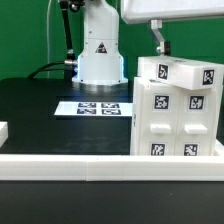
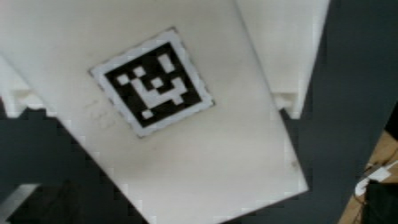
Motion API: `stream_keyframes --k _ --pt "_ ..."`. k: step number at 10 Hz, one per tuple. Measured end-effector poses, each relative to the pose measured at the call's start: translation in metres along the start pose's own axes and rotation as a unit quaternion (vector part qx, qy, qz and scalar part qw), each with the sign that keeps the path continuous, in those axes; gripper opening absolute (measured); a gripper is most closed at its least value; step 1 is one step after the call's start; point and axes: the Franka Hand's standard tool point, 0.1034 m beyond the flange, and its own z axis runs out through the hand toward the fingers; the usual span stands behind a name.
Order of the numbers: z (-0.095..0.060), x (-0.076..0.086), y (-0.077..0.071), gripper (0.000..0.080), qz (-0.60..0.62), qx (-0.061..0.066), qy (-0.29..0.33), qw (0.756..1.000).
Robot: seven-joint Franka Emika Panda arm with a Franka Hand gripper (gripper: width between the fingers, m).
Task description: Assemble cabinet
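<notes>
The cabinet [image 1: 177,108] stands at the right of the exterior frame on the black surface [image 1: 40,110] — a white box with tags on its front and top, its base just behind the long white rail [image 1: 70,163] that runs along the lower edge. The hand [image 1: 160,47] sits at the upper right of the frame, right above the cabinet's top edge, fingers pointing down onto a tagged top piece. The fingers are open, not pinched on that piece; whether they are touching it can't be told — the tips are too small here, and the wrist view shows no fingers at all.

The wrist view is filled by a white panel [image 2: 178,130] running diagonally, one tag [image 2: 153,82] at upper centre, a second white slab along the upper right, dark surface showing at lower left and right edge.

Step in hand, as a guess: seating or adjusting a top part on the box. To do it well, keep the part square to the box edges, press straight down rather than sideways, since the tall box could tip or slide toward the rail. Go slow near contact and watch the tag for skew.

Surface: matte black, the marker board [image 1: 98,107] lying flat at centre, its right end reaching the cabinet's left edge in the frame. The robot's white base [image 1: 99,55] stands behind it at upper centre. Green backdrop behind, dark cables at upper left.
</notes>
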Motion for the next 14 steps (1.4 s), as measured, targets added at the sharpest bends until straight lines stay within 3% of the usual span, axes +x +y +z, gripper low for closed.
stream_keyframes --k 3,10,12,14 --pt "0.005 -0.007 0.007 0.0797 -0.14 -0.003 -0.01 0.99" --pt "0.02 -0.029 0.02 0.0797 -0.136 -0.004 -0.029 0.99" --pt "0.02 -0.029 0.018 0.0558 -0.13 -0.004 -0.029 0.991" --pt "0.019 -0.029 0.021 0.056 -0.107 -0.004 -0.031 0.994"
